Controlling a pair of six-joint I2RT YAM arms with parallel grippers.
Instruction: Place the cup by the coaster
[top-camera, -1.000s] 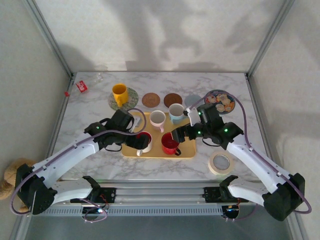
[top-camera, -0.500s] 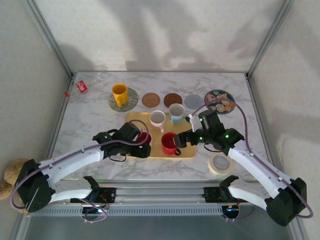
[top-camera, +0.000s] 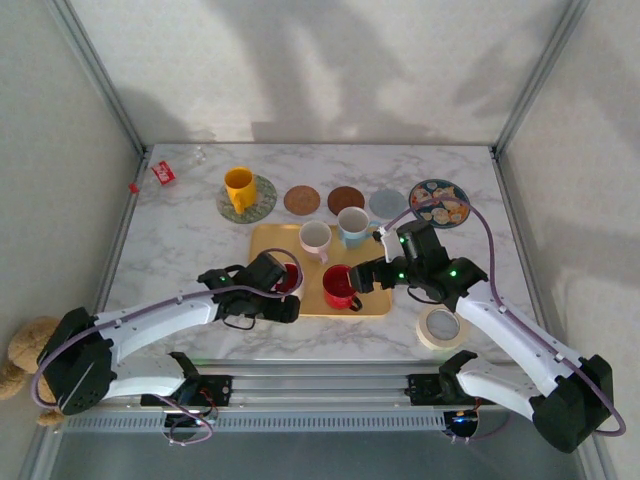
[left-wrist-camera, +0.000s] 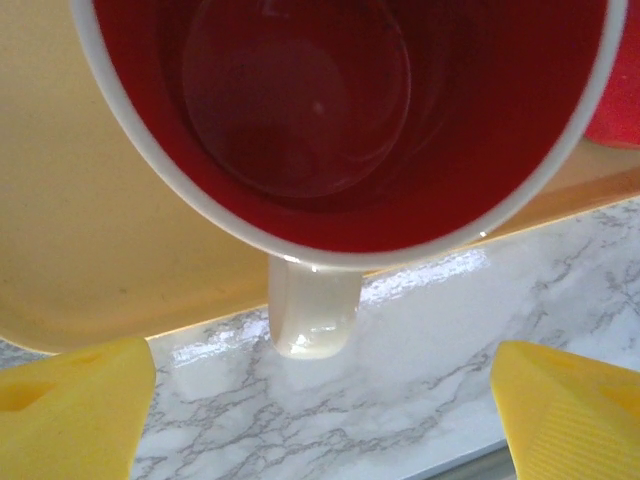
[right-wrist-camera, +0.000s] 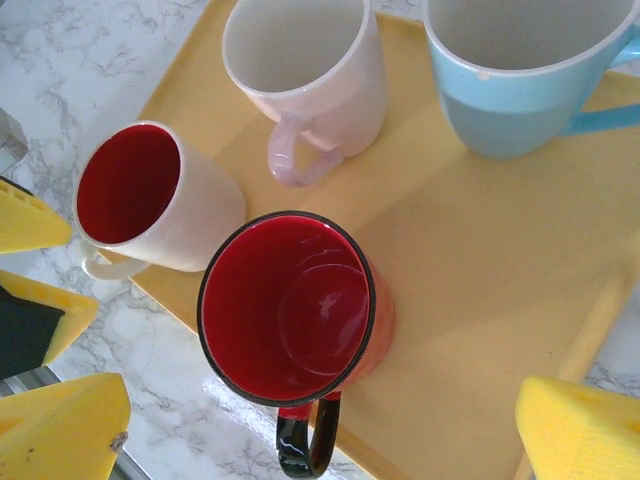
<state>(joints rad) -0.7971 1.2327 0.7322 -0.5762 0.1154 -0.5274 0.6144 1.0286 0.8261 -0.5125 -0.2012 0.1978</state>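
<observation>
1. Top view. Tray (top-camera: 272, 238) at mid-bench (top-camera: 180, 230) carries four cups: white cup (top-camera: 290, 273) at its near left corner, red cup (top-camera: 340, 287), pink cup (top-camera: 315, 237) and blue cup (top-camera: 352, 225). Yellow cup (top-camera: 239, 187) stands apart on a green coaster (top-camera: 264, 203). Bare coasters (top-camera: 301, 200) lie in a row behind the tray. Left claw (top-camera: 285, 298) is at the white cup, right claw (top-camera: 364, 281) beside the red cup.
2. Left wrist. White cup: red inside, empty. Its handle (left-wrist-camera: 312, 310) juts over the tray edge, between the pads (left-wrist-camera: 75, 400). Claw wide, touching nothing. Best practice, by judgement: centre on the handle, close squarely, lift straight over the tray lip.
3. Right wrist. Red cup: empty, black handle towards the claw. Claw wide, holding nothing. Pink and blue cups: nothing seen inside.
</observation>
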